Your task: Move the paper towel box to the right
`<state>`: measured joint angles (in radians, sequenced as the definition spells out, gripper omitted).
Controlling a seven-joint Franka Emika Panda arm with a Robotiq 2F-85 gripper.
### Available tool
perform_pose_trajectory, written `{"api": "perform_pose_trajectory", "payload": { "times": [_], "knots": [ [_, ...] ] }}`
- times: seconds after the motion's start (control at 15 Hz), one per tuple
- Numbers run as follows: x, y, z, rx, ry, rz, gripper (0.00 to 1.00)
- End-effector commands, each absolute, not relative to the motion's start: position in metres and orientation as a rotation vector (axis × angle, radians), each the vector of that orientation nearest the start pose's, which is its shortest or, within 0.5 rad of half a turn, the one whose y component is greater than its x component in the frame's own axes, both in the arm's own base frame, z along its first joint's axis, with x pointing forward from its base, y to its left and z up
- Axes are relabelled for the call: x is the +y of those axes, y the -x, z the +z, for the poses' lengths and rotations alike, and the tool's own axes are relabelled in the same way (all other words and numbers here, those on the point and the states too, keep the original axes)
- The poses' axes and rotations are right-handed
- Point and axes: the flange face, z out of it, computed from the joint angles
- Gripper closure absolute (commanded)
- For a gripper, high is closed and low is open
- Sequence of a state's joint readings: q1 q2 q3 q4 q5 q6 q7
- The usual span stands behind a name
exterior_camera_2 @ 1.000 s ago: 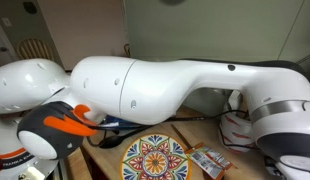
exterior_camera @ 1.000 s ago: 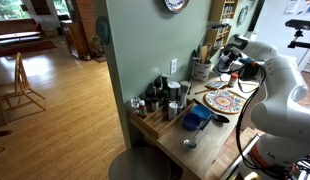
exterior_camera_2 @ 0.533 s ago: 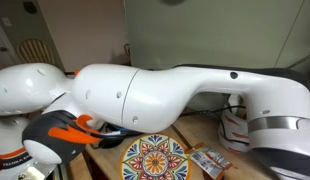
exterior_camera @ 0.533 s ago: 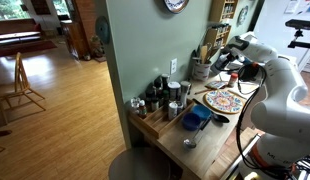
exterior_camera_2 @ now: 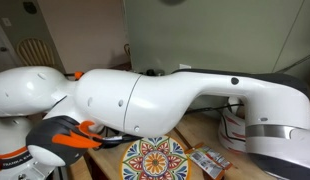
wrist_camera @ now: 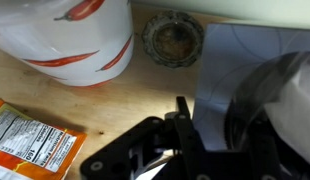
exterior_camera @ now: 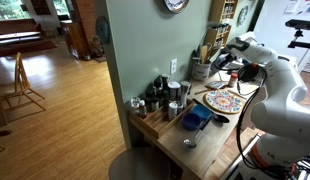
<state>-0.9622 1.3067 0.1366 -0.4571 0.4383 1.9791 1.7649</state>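
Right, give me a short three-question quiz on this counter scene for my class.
1. True or false: the patterned round plate lies flat on the wooden counter.
2. In the wrist view, the orange packet sits: A lower left, B upper right, C centre.
3. In an exterior view, what colour is the container beside the jars?
Key: 1 true; 2 A; 3 blue.

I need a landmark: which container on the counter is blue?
The low blue tub between the jar cluster and the patterned plate; the jars look dark or silvery.
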Motion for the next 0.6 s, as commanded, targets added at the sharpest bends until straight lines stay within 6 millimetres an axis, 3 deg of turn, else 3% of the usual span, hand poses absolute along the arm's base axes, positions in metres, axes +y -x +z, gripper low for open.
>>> {"api": "perform_pose_trajectory", "payload": {
  "times": [0.0, 0.47, 0.53],
  "knots": [
    [-0.646, -0.524, 0.268, 2.480, 0.350, 0.055, 0.52],
    [-0.656, -0.508, 0.286, 2.488, 0.446, 0.024, 0.01],
    [-0.658, -0.506, 0.287, 2.487, 0.451, 0.016, 0.00]
  ]
}}
